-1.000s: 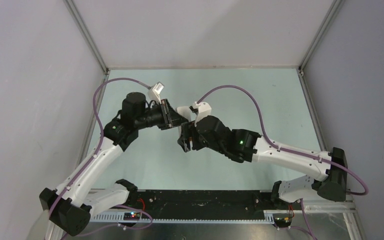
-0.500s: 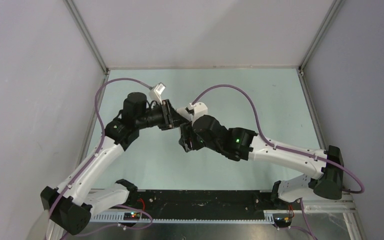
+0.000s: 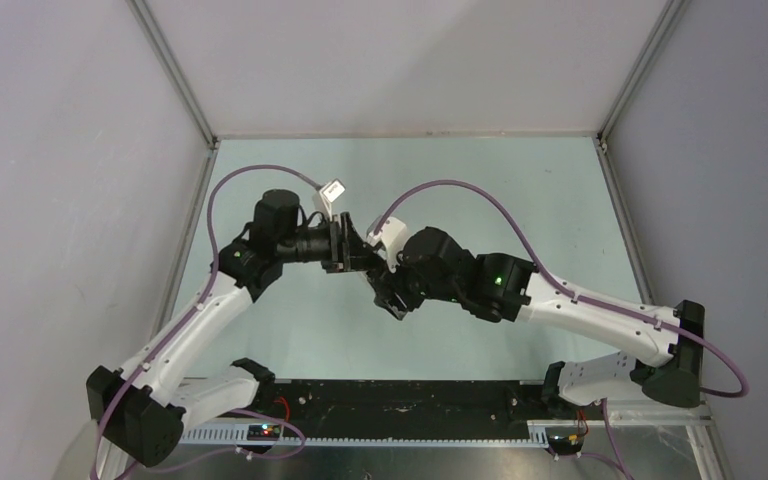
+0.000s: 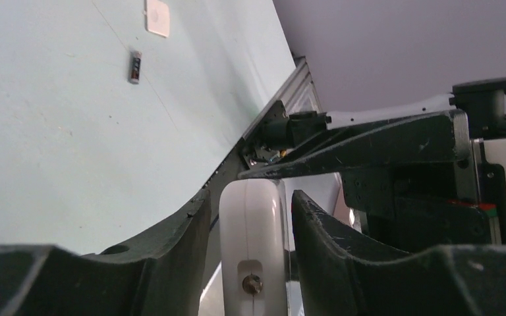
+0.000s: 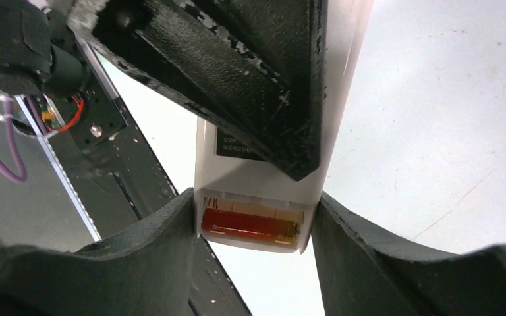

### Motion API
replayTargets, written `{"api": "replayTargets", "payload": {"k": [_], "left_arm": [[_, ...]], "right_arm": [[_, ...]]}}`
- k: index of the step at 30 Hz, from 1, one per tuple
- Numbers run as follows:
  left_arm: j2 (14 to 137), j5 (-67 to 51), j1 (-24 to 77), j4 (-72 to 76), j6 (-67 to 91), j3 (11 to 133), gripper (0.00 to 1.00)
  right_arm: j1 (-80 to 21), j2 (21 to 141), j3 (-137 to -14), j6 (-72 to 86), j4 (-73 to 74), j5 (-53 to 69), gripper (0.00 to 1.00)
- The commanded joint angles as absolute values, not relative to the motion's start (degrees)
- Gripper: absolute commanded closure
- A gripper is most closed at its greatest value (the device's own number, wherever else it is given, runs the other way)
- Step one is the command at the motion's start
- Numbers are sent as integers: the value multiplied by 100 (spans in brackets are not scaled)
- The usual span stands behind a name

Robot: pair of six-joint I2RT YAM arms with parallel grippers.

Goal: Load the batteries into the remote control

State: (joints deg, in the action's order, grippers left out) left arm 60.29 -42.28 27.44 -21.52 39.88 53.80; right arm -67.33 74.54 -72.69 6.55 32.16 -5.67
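Observation:
The white remote control (image 5: 263,178) is up off the table, gripped by its sides in my right gripper (image 5: 255,197), which is shut on it. Its open battery bay faces the right wrist camera with the orange-red battery (image 5: 250,224) lying in it. My left gripper (image 4: 252,195) straddles the remote's rounded edge (image 4: 253,230), open, with a narrow gap on each side. One of the left gripper's fingers (image 5: 237,79) lies across the remote's back. The dark battery (image 4: 134,68) lies on the table. From above, both grippers (image 3: 352,255) (image 3: 388,293) meet mid-table and hide the remote.
A small white square cover (image 4: 157,16) lies on the pale green table (image 3: 520,190) beyond the dark battery. Aluminium frame posts (image 3: 175,75) and grey walls enclose the table. A black rail (image 3: 410,400) runs along the near edge between the arm bases.
My left gripper has opened off the remote, leaving it in the right gripper's grip. Both wrists have shifted a little to the right and rotated.

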Motion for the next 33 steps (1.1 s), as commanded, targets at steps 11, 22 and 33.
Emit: {"api": "replayTargets", "payload": {"k": [11,22,33], "left_arm": [[5816,-5164,2733,-2037,3875,5353,90],[5861,-4846,2706,-2036,3608,5417,100],[5507,-3117,1953,-2040,3377,5265,100]], "right_arm": [[-6736,7333,-7446,-397,3327,-330,70],[-6675,6991,-7175,189,3147,-1166,13],[-5407,5288,-5407,3552,3401,-1919,26]]}}
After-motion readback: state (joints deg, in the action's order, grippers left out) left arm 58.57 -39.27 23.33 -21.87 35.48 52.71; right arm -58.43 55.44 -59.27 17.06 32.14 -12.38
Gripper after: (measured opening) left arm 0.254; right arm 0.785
